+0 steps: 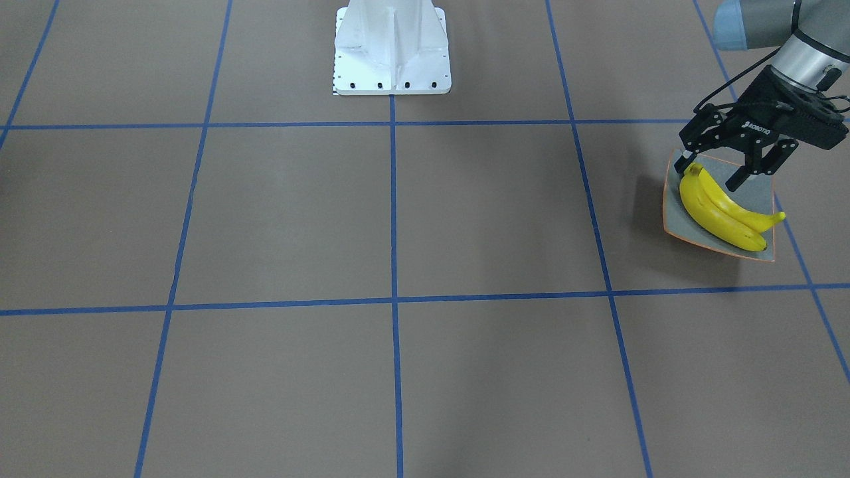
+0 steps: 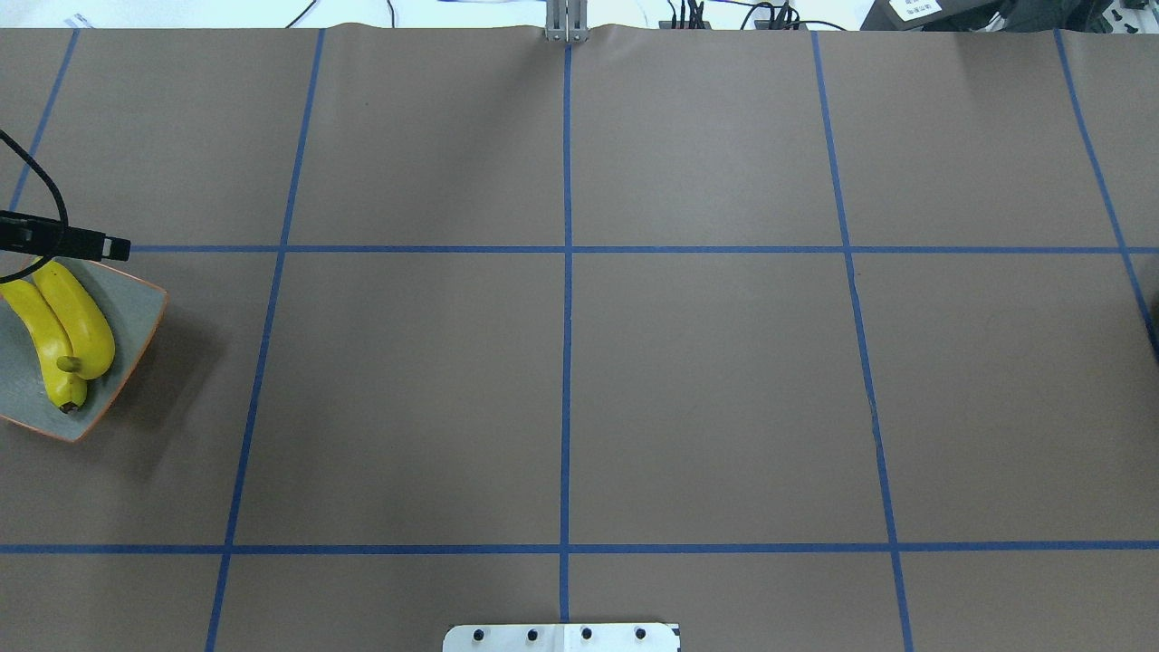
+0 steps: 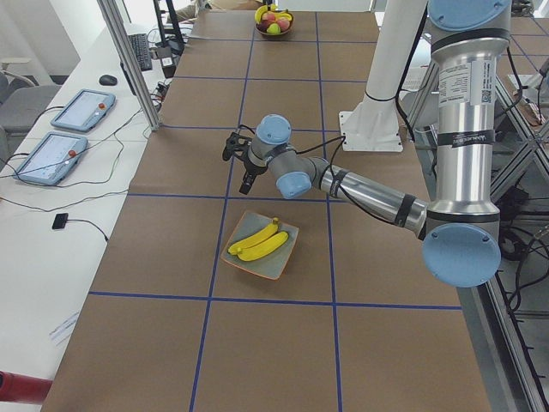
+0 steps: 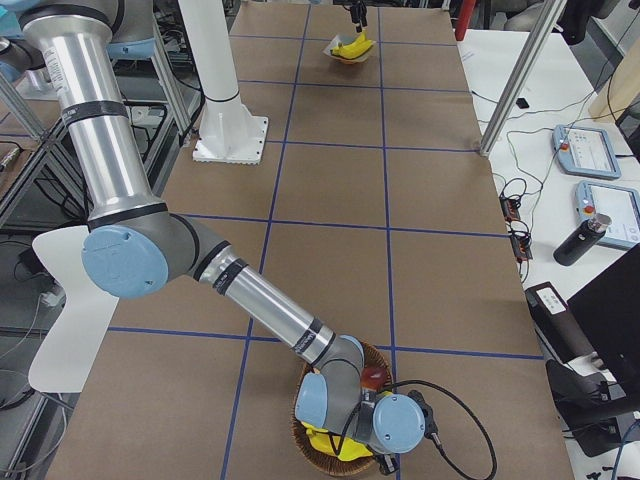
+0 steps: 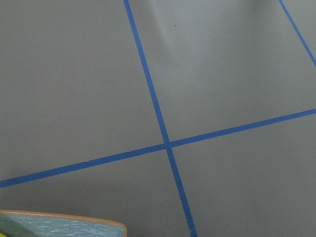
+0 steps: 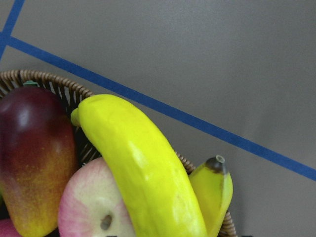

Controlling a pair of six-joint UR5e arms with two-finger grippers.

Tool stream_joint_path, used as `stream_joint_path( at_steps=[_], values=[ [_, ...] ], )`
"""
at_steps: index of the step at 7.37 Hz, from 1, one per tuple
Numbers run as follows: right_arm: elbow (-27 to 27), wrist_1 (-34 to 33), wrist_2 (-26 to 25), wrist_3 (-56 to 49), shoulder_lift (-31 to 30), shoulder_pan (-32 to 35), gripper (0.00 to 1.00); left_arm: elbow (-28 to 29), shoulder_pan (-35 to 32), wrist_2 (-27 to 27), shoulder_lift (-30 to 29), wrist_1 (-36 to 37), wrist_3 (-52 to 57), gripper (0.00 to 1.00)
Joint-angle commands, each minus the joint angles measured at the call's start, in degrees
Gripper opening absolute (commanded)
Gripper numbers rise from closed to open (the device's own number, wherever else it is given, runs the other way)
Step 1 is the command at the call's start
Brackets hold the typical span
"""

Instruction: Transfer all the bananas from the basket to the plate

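You've two bananas [image 1: 720, 214] side by side on the plate [image 1: 759, 194], at the table's 9 o'clock in the overhead view. The left gripper [image 1: 714, 172] hovers at its 12 o'clock edge, jaws apart. Two more bananas [image 6: 143, 168] lie in the basket [image 6: 49, 79] by the right gripper [image 4: 382, 460] – its jaws are mostly open, whether closing you can't tell

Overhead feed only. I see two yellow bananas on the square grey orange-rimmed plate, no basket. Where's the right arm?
Observer: Right arm reaches down into a round woven wicker basket at the table's end on the robot's right.
Operator: Bananas left in it?
Observer: Two yellow bananas, beside a red-green mango and a pink apple.
Operator: Left side holding anything?
Observer: Left fingers are open and empty, raised clear of the plate.
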Motion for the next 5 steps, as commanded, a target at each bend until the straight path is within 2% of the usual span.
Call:
stream_joint_path(
  at_steps=[1, 2, 4, 5],
  values=[
    [0.0, 0.2, -0.2, 0.3, -0.2, -0.1, 0.32, 0.1, 0.1, -0.1, 0.0, 0.0, 0.0, 1.0],
    [0.7, 0.2, 0.0, 0.6, -0.3, -0.1, 0.02, 0.1, 0.1, -0.1, -0.1, 0.0, 0.0, 1.0],
    [4.9, -0.2, 0.1, 2.5, -0.6, 0.0, 0.0, 0.3, 0.2, -0.1, -0.2, 0.1, 0.0, 1.0],
    [8.7, -1.9, 0.2, 3.4, -1.4, 0.2, 0.0, 0.3, 0.2, -0.2, -0.2, 0.1, 0.0, 1.0]
  ],
)
